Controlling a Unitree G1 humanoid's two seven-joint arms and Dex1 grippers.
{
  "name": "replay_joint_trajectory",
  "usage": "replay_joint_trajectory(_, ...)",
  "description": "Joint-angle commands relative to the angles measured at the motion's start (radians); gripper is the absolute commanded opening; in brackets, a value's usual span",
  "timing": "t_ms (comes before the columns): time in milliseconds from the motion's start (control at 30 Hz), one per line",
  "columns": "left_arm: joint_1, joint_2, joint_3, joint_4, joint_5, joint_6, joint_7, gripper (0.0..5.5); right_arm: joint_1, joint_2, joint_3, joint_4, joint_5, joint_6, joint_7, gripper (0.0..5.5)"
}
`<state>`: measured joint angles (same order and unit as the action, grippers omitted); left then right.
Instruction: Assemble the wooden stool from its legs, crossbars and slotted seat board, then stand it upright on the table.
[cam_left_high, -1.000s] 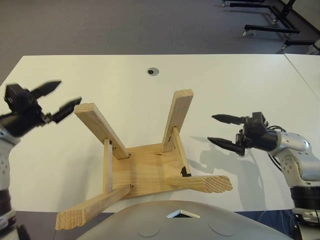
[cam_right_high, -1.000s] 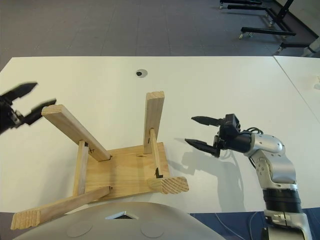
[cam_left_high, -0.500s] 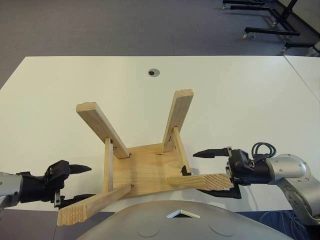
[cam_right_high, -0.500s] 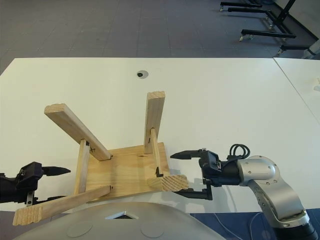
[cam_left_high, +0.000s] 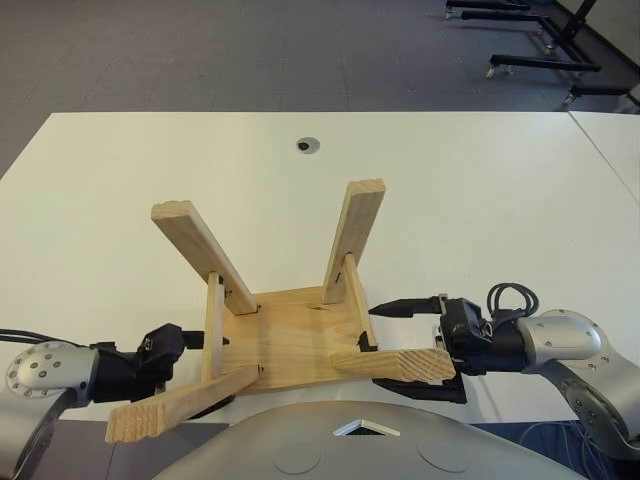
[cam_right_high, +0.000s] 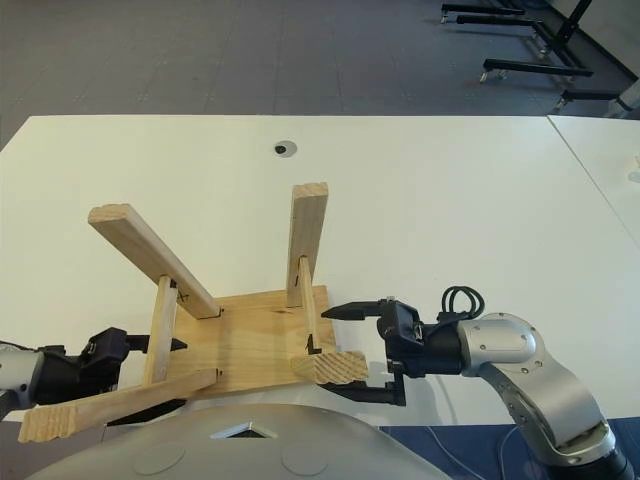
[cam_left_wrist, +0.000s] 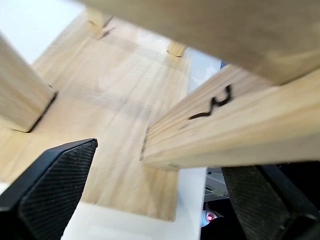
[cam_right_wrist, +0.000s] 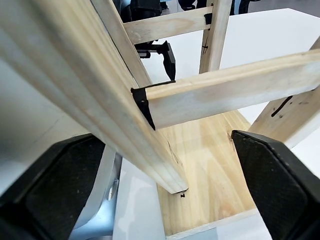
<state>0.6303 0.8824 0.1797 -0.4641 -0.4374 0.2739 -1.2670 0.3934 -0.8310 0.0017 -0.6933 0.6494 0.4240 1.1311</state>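
**Though it looks assembled, it is not yet upright**

Because the pale wooden stool (cam_left_high: 290, 335) lies seat-down on the white table (cam_left_high: 480, 180), its legs splay upward, probably ready for gripping and turning over. The black left gripper (cam_left_high: 205, 370) is spread around the near-left leg (cam_left_high: 150, 415), and the black right gripper (cam_left_high: 385, 347) is spread around the near-right leg (cam_left_high: 415, 365). Neither pinches yet. The head views give this layout, while the right wrist view adds a black-tipped crossbar (cam_right_wrist: 225, 92) seated against its leg.
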Motion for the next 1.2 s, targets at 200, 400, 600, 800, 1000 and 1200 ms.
replay_joint_trajectory(200,-0.081,-0.108,-0.162,0.478,0.15,-0.37,-0.049,4.32,0.014,-0.017,0.003,0.004,0.006,-0.012,0.028,4.56)
replay_joint_trajectory(400,-0.238,-0.285,-0.363,0.824,0.287,-0.601,0.044,4.32,0.039,0.004,0.015,0.034,-0.052,-0.034,-0.021,4.56)
replay_joint_trajectory(600,-0.291,-0.257,-0.414,0.858,0.279,-0.68,0.051,4.32,0.011,0.08,0.0,0.137,-0.145,-0.111,-0.126,4.56)
replay_joint_trajectory(800,-0.416,-0.312,-0.432,0.964,0.314,-0.758,0.175,4.32,-0.236,0.368,0.234,0.731,-0.462,-0.452,-0.287,4.56)
replay_joint_trajectory(1000,-0.576,-0.213,-0.283,0.835,0.124,-0.656,0.271,4.32,-0.349,0.478,0.268,0.909,-0.506,-0.608,-0.297,4.56)
replay_joint_trajectory(1200,-0.564,-0.174,-0.227,0.506,0.039,-0.416,0.29,4.32,-0.399,0.456,0.21,0.953,-0.442,-0.654,-0.24,4.56)
